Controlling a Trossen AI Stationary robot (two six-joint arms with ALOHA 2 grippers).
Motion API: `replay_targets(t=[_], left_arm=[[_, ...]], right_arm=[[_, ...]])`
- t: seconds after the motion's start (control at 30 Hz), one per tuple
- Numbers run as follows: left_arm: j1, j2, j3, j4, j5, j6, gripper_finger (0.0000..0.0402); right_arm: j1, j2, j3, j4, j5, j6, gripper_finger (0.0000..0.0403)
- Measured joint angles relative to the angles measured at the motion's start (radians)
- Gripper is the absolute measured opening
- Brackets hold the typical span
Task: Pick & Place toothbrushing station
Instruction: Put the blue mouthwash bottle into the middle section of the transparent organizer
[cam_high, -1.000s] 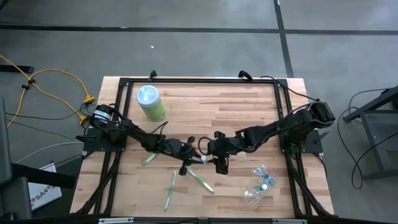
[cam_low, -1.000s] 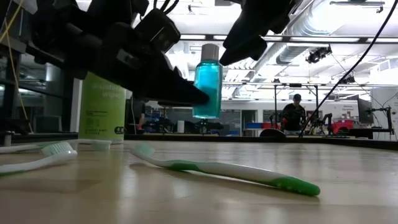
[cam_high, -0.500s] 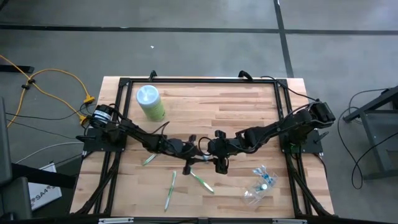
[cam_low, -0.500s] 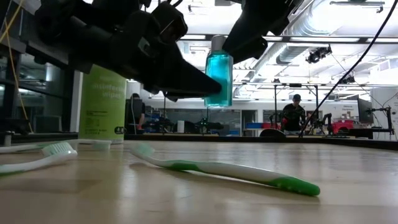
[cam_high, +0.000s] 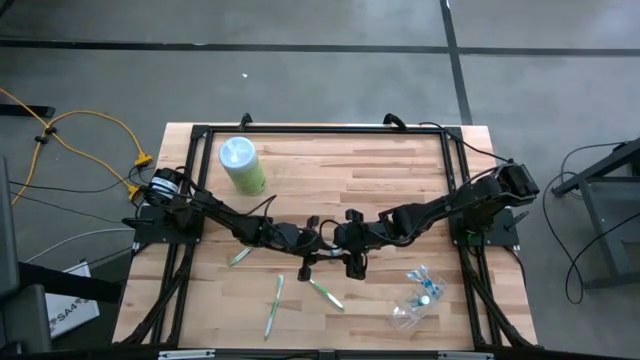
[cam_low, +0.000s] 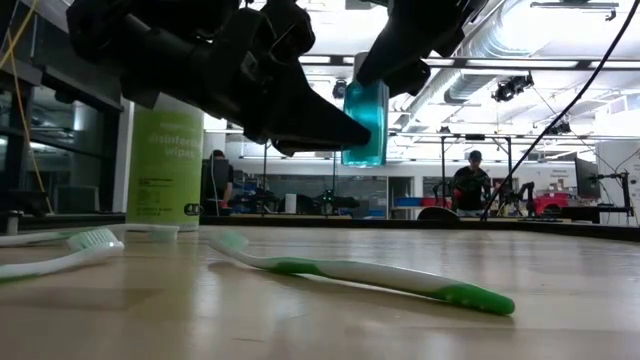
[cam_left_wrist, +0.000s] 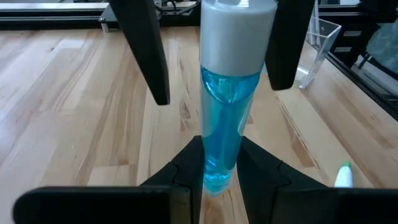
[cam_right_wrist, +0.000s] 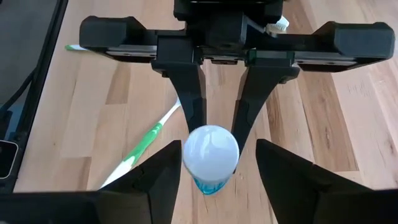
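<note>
A small blue tube (cam_left_wrist: 224, 118) with a white cap (cam_right_wrist: 211, 151) stands upright in the air above the table's middle. My left gripper (cam_left_wrist: 214, 183) is shut on its lower end. My right gripper (cam_right_wrist: 211, 171) is open and points down over the tube, with one finger on either side of the cap. In the low view the tube (cam_low: 366, 125) hangs between both grippers. Three green and white toothbrushes (cam_high: 325, 292) (cam_high: 274, 305) (cam_high: 240, 257) lie flat on the table. A clear plastic cup (cam_high: 420, 295) lies at the near right. My left gripper pinches the tube's bottom end (cam_left_wrist: 214, 168) between its two fingers. The fingers come level from the table's left side. The tube stands upright, cap up, lifted clear of the table.
A pale-green canister (cam_high: 241, 165) with a light-blue lid stands at the far left. The nearest toothbrush (cam_low: 360, 275) lies below the held tube. A black frame (cam_high: 320, 128) runs round the table's edges. People show in the room behind the table.
My left gripper has gone up and toward the table's right edge with the blue tube, which stays upright. The tube's cap has come up between the fingers of my right gripper.
</note>
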Motion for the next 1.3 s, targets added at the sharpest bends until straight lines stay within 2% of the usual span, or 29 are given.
replay_targets(t=[0.63,0.9,1.03,1.3], left_arm=[[0.0,0.0,0.002,0.034,-0.006,0.011,0.0073],[0.0,0.0,0.002,0.033,-0.007,0.006,0.0075],[0.0,0.0,0.002,0.033,-0.007,0.01,0.0096],[-0.003,0.0,0.002,0.01,-0.004,0.023,0.0162]], right_arm=[[0.0,0.0,0.0,-0.016,-0.003,0.026,0.0134],[0.0,0.0,0.0,-0.015,-0.005,0.022,0.0081],[0.0,0.0,0.0,-0.014,-0.007,0.022,0.008],[0.0,0.0,0.0,-0.015,-0.029,0.026,0.008]])
